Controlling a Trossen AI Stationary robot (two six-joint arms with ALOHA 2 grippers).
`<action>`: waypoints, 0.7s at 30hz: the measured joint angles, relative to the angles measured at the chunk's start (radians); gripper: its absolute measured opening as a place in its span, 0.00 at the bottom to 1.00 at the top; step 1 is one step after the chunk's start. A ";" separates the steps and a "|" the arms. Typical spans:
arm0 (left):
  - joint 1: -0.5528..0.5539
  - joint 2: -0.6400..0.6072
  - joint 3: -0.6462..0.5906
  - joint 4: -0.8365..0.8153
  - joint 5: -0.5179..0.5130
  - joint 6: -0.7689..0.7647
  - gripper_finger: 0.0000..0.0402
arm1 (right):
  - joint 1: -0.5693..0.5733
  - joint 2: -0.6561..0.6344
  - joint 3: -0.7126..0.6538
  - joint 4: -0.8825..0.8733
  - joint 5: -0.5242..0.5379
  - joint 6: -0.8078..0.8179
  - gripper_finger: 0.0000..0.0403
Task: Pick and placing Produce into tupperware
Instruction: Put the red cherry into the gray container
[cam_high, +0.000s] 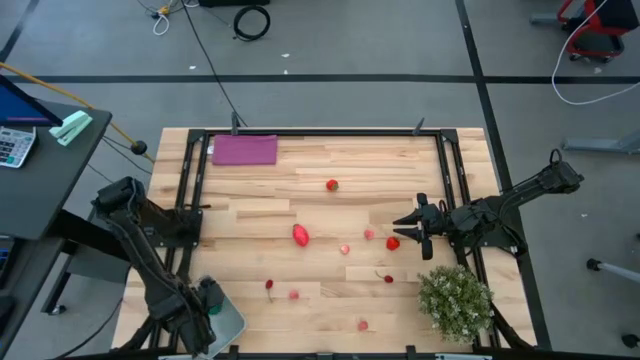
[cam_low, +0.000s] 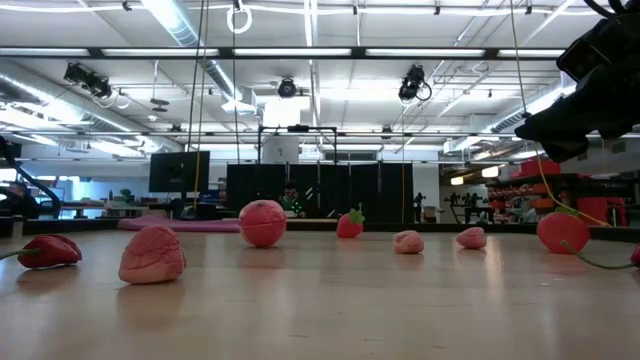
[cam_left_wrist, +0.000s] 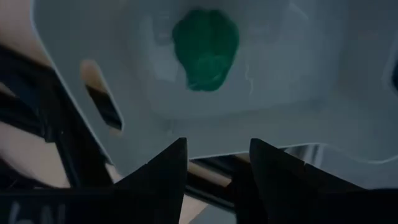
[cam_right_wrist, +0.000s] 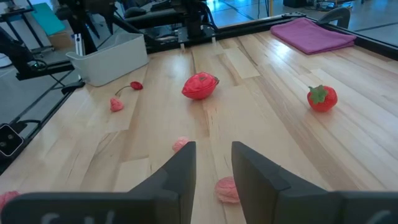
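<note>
Closest to the low camera we see a pink lumpy piece (cam_low: 152, 255) on the table (cam_low: 330, 310), with a red piece (cam_low: 48, 250) just beside it at the frame edge.

Count, high view:
- Produce loose on the table: we count nine. These are the large red piece (cam_high: 300, 235), the strawberry (cam_high: 332, 184), the red ball (cam_high: 393, 242), two pink bits (cam_high: 345, 249) (cam_high: 369, 235), a cherry (cam_high: 388, 278), a second cherry (cam_high: 269, 285), and two more pink bits (cam_high: 294, 294) (cam_high: 363, 324).
- Green piece (cam_left_wrist: 205, 46): one, lying inside the tub (cam_left_wrist: 292, 62) in the left wrist view.
- Tub (cam_high: 228, 322): one, at the near left corner of the table.
- Mat (cam_high: 244, 150): one, purple, at the far left.
- Plant (cam_high: 455, 300): one, at the near right corner.

Grippers:
- Left gripper (cam_left_wrist: 217, 168) hangs over the tub; its fingers stand a narrow gap apart and hold nothing.
- Right gripper (cam_high: 410, 230) is above the table at the right side, just beside the red ball; in the right wrist view (cam_right_wrist: 213, 165) its fingers are slightly parted and hold nothing.

Limits of view:
- Left arm covers most of the tub from above, so only a bit of the green piece shows there.
- Low view cuts off a cherry at the right edge.
- Small pink bits are too small for us to tell their kind.
</note>
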 joint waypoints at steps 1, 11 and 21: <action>0.001 0.000 -0.003 -0.006 0.002 0.000 0.44 | 0.000 0.000 0.000 0.000 0.000 0.000 0.27; 0.115 0.000 -0.002 -0.011 0.003 0.153 0.43 | 0.000 0.000 0.000 0.000 0.000 0.000 0.27; 0.337 0.000 0.084 -0.094 0.001 0.520 0.40 | 0.000 0.000 0.000 0.000 0.000 0.000 0.27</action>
